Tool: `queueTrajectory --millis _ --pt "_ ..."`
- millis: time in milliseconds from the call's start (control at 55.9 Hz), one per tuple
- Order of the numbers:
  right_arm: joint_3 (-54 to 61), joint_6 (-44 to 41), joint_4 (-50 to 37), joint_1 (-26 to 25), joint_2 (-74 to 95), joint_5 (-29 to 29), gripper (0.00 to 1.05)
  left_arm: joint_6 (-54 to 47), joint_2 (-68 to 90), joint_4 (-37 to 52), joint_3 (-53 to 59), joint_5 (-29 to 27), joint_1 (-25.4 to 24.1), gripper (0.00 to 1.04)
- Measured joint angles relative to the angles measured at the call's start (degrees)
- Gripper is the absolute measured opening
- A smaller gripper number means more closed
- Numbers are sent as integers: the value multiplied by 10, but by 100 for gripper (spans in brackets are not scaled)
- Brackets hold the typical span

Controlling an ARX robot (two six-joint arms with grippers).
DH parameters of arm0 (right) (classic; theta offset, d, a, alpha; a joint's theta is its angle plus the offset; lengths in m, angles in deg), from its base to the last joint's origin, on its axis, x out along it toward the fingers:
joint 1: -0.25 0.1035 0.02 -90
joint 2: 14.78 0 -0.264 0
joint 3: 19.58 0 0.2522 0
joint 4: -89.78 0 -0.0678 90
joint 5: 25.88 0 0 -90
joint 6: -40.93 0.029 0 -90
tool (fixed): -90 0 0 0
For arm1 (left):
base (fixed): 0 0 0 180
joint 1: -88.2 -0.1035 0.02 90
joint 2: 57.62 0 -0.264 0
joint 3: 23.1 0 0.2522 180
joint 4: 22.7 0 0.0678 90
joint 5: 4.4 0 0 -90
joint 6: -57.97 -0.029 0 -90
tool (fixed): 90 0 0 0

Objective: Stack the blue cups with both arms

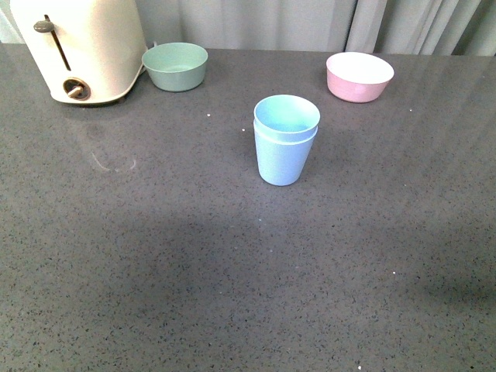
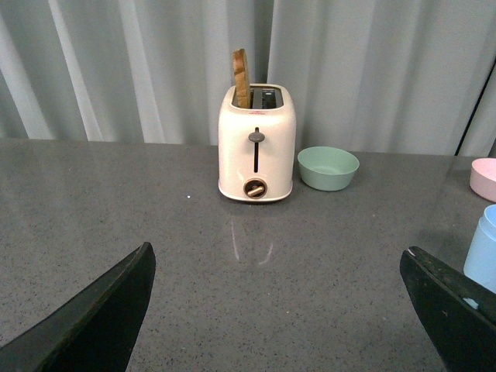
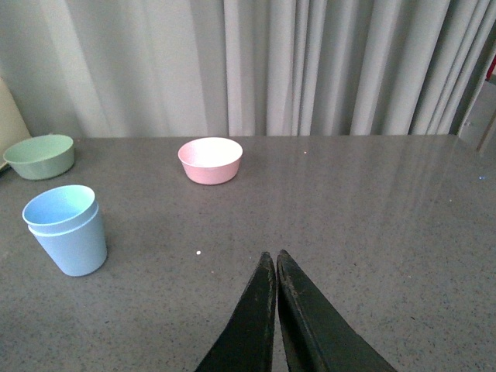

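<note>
Front view: unmarked nested blue cups (image 1: pixel 285 139)

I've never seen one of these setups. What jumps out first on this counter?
Two blue cups, one nested inside the other, stand alone mid-counter. Behind them sit a green bowl and a pink bowl, with a cream toaster at the far left holding a slice of toast. The left claw gapes open and the right claw is pinched shut, both holding nothing.

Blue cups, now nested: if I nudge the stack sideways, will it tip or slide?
The blue cups look like light plastic on a smooth counter, so they would probably slide. Taller than wide with a narrow base, a high push could tip them.
</note>
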Motion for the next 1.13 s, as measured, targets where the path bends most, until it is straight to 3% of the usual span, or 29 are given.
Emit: queueTrajectory --millis 357,1126 --pt "0 0 0 0 0 0 96 0 0 0 0 0 0 96" --pt "0 1 0 0 0 0 96 0 0 0 0 0 0 96"
